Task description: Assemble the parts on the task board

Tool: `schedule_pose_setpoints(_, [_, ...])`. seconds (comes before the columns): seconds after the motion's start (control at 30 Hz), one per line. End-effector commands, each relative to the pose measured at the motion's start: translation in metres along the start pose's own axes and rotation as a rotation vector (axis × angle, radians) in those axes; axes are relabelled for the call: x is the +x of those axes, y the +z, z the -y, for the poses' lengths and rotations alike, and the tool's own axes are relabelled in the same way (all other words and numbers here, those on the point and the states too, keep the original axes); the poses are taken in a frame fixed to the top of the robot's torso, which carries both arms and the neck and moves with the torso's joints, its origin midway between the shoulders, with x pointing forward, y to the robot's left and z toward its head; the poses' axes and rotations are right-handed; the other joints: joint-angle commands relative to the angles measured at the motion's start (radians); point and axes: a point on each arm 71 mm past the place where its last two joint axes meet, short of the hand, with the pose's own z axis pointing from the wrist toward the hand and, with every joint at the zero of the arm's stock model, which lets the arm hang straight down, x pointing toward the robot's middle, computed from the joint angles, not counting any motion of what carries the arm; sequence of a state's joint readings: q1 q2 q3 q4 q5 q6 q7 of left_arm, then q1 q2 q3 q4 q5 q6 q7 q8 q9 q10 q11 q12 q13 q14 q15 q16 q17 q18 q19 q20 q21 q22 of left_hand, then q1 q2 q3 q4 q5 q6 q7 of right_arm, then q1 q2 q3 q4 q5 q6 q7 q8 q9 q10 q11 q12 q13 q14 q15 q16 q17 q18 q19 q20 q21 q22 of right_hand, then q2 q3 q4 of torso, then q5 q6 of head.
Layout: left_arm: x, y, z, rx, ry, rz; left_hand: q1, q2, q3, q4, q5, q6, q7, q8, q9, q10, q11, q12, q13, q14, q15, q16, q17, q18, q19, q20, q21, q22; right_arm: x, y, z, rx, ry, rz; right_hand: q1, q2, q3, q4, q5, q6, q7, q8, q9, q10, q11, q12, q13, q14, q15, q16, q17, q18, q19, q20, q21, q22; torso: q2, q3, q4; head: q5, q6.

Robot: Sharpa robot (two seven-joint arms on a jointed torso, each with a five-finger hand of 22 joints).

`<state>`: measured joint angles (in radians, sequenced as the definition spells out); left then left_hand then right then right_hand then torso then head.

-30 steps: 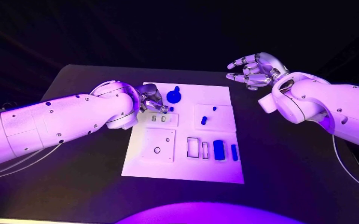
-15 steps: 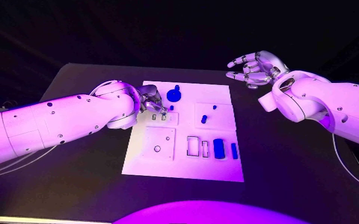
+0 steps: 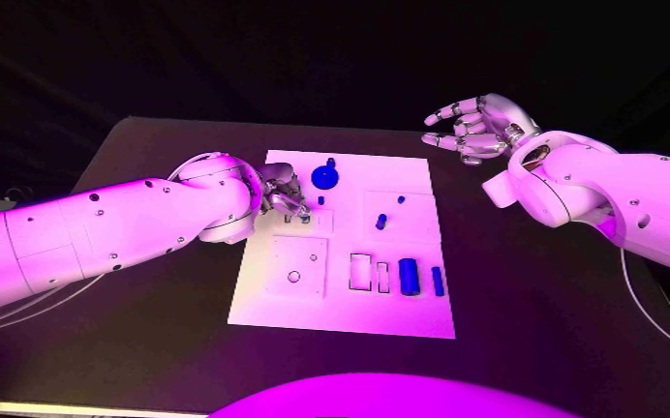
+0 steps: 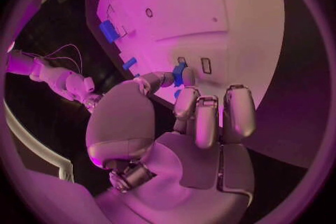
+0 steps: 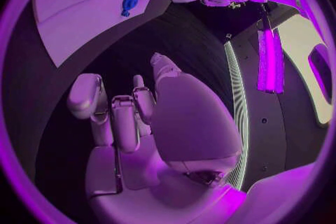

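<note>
White, the task board [image 3: 350, 312] lies in the middle of the black desk [image 3: 139, 341]. At its near-left a raised panel with a small ring [image 3: 293, 278] is seen; what the ring is cannot be made out. The left hand [image 3: 284, 191] is lowered over the board's far-left part, and its fingertips are visible in the head view. In the left wrist view a small blue part [image 4: 179, 74] is seen pinched between the thumb and a finger, just above two small slots [image 4: 194, 64], the other fingers being curled beside it. A round blue part [image 3: 324, 178] stands just beside that hand. Toward the right, two small blue parts [image 3: 381, 222] are seated on a square panel, and a blue block [image 3: 408, 277] and a thin blue strip [image 3: 437, 283] lie near the board's near-right edge. The right hand [image 3: 472, 131] is held above the desk, past the board's far-right corner, fingers spread and half-curled, nothing in them.
</note>
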<state>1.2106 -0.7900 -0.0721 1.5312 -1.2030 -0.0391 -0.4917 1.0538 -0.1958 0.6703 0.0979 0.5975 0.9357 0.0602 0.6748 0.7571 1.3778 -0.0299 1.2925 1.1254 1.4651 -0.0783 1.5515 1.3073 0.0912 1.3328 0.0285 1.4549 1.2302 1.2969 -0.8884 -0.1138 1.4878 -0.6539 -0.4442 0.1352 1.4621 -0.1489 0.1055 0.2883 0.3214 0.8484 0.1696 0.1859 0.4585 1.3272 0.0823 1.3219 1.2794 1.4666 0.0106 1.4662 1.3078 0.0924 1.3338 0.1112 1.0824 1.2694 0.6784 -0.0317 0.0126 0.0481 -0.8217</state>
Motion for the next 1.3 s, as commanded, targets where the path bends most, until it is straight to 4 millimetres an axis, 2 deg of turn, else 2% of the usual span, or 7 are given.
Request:
schedule_pose_setpoints(0.03, [0.003, -0.0001, 0.0009, 0.008, 0.017, -0.035, 0.024, 0.014, 0.14, -0.148, 0.0, 0.017, -0.017, 0.001, 0.001, -0.006, -0.001, -0.005, -0.001, 0.092, -0.005, -0.002, 0.212, -0.02, 0.008, 0.002, -0.003, 0.0, 0.0011, -0.0001, -0.0011, -0.012, -0.005, -0.006, -0.01, 0.002, 0.005, 0.001, 0.005, -0.007, -0.002, 0.004, -0.001, -0.003, -0.001, -0.004, 0.0, 0.046, -0.005, -0.004, 0.024, 0.012, -0.005, -0.001, -0.004, -0.001, 0.001, 0.0002, 0.0001, 0.001, 0.0])
schedule_pose_setpoints(0.83, [0.0062, 0.0001, 0.0006, 0.008, 0.014, -0.064, 0.043, 0.009, 0.112, -0.139, -0.007, 0.015, -0.014, -0.006, -0.009, -0.012, 0.002, -0.019, -0.017, 0.09, -0.002, -0.004, 0.207, -0.018, 0.003, 0.004, -0.008, -0.007, 0.0001, 0.0, -0.0004, -0.011, -0.006, -0.003, -0.012, 0.003, 0.006, 0.001, 0.006, -0.007, -0.002, 0.005, -0.001, -0.002, -0.001, -0.004, -0.001, 0.046, -0.005, -0.004, 0.023, 0.013, -0.006, -0.001, -0.006, -0.002, 0.0, 0.0003, -0.0005, 0.002, -0.001])
schedule_pose_setpoints(1.3, [0.008, 0.0002, 0.0008, 0.008, 0.015, -0.079, 0.079, -0.008, 0.079, -0.146, -0.006, 0.016, -0.012, -0.014, -0.025, -0.012, 0.004, -0.026, -0.02, 0.091, -0.001, -0.003, 0.21, -0.018, 0.003, 0.006, -0.009, -0.006, 0.0, 0.0, -0.0004, -0.011, -0.007, -0.002, -0.012, 0.003, 0.006, 0.001, 0.006, -0.007, -0.002, 0.005, -0.001, -0.002, -0.001, -0.004, -0.001, 0.046, -0.005, -0.004, 0.023, 0.013, -0.006, -0.001, -0.006, -0.002, 0.0, -0.0002, -0.0007, 0.003, 0.002])
